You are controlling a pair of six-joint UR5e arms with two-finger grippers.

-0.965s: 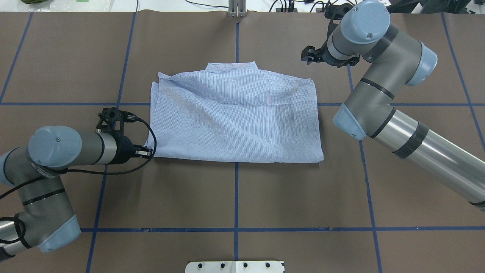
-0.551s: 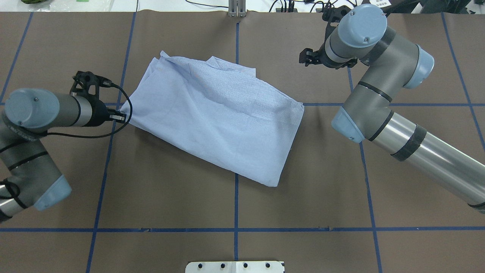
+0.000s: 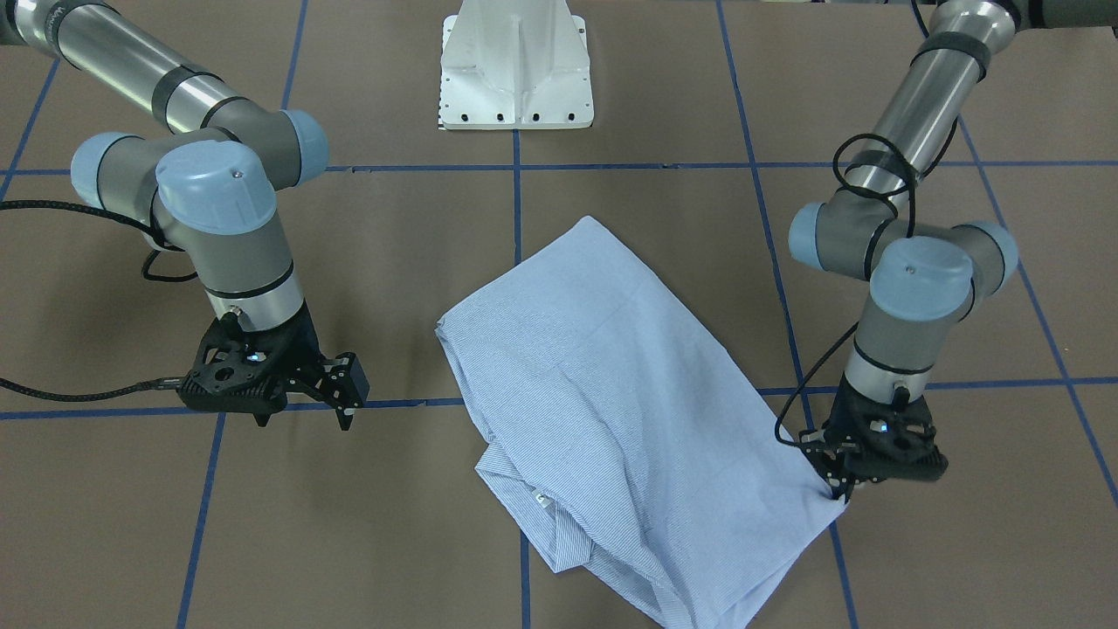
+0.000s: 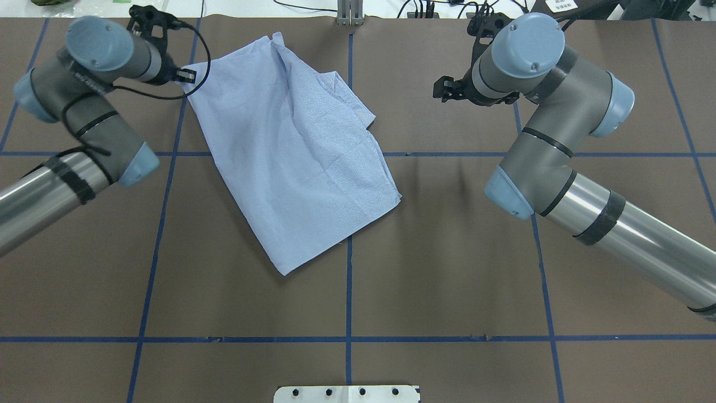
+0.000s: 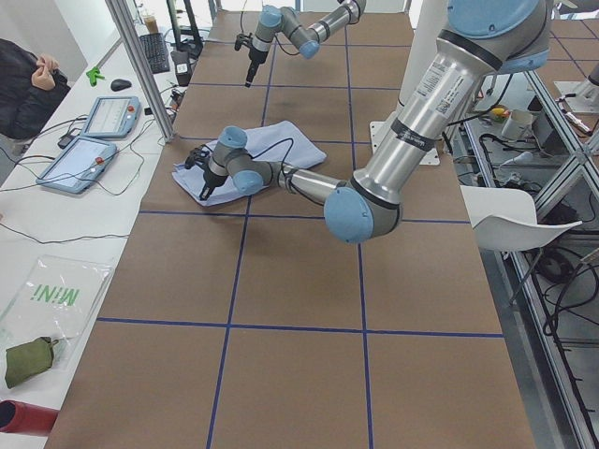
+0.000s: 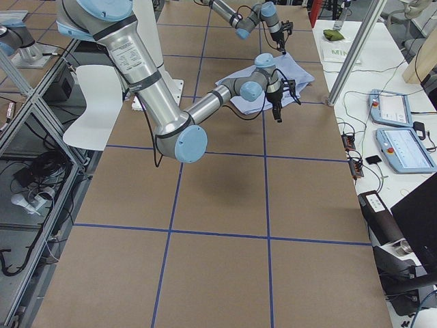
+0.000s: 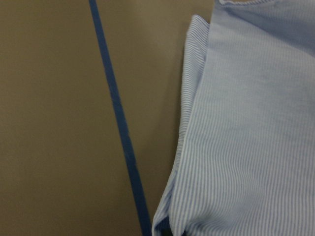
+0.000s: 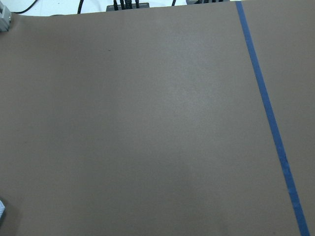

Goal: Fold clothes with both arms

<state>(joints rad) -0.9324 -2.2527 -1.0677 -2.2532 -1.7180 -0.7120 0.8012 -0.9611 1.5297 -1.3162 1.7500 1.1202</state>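
Note:
The light blue striped shirt (image 4: 296, 151) lies folded and skewed on the brown table, one corner reaching toward the near middle. Its collar end with a white label (image 3: 541, 500) is bunched at the far edge. My left gripper (image 4: 187, 75) is shut on the shirt's far-left corner, as the front view shows at the left gripper (image 3: 838, 489). The left wrist view is filled with striped cloth (image 7: 246, 123) beside a blue tape line (image 7: 118, 123). My right gripper (image 4: 443, 90) hangs open and empty over bare table, well right of the shirt; the right gripper (image 3: 347, 391) holds nothing.
The white pedestal base (image 3: 515, 70) stands at the robot's side. A metal post (image 4: 349, 14) and cables line the far edge. Tablets (image 5: 94, 140) lie on a side table, where a person (image 5: 23, 79) sits. Blue tape lines (image 8: 270, 123) grid the table.
My left gripper has pulled the shirt's corner from the near left to the far left edge, swinging the whole shirt round. The right gripper has drifted slightly left.

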